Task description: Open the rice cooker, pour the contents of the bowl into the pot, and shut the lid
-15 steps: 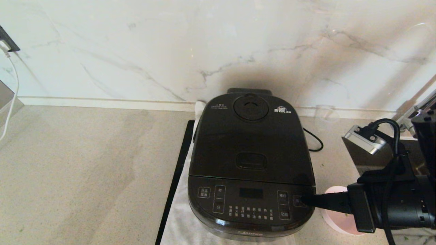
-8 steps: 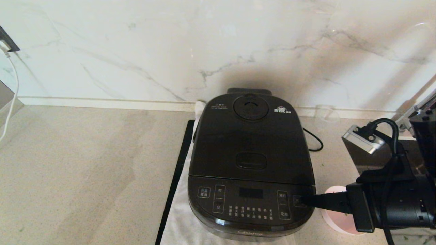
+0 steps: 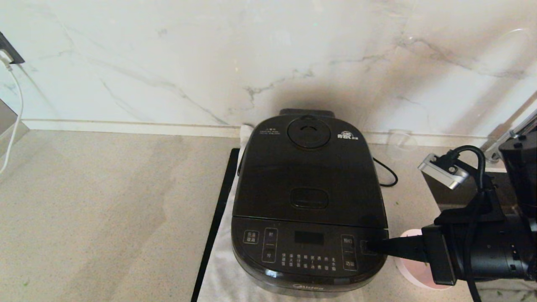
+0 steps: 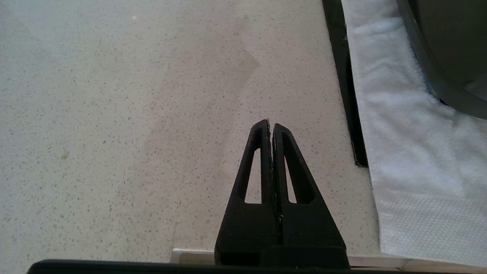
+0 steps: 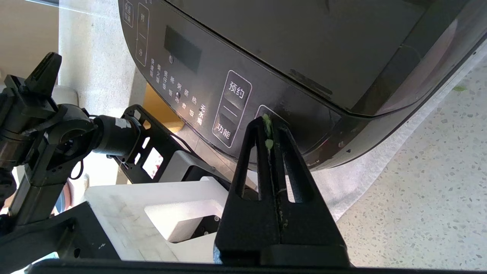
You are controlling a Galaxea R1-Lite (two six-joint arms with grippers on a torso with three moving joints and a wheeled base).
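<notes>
The black rice cooker (image 3: 308, 201) stands on a white towel, its lid (image 3: 308, 167) down and the oblong latch button (image 3: 309, 198) showing on top. The pot is hidden under the lid. My right gripper (image 3: 370, 246) is shut, its tips against the rightmost button of the front panel (image 5: 228, 106). A few green scraps stick between the right fingertips (image 5: 261, 131). The pinkish white bowl (image 3: 409, 268) sits right of the cooker, mostly under my right arm, so its contents are hidden. My left gripper (image 4: 271, 127) is shut over bare counter, left of the cooker (image 4: 449, 57).
A white towel (image 3: 224, 274) and a black strip (image 3: 218, 214) lie under the cooker's left side. A clear glass cup (image 3: 402, 140) and the power cord (image 3: 388, 174) are behind on the right. A steel sink edge (image 3: 453, 197) is at far right. The marble wall rises behind.
My right arm has edged a little to the left, keeping its shut tips on the cooker's right front button. The lid stays down.
</notes>
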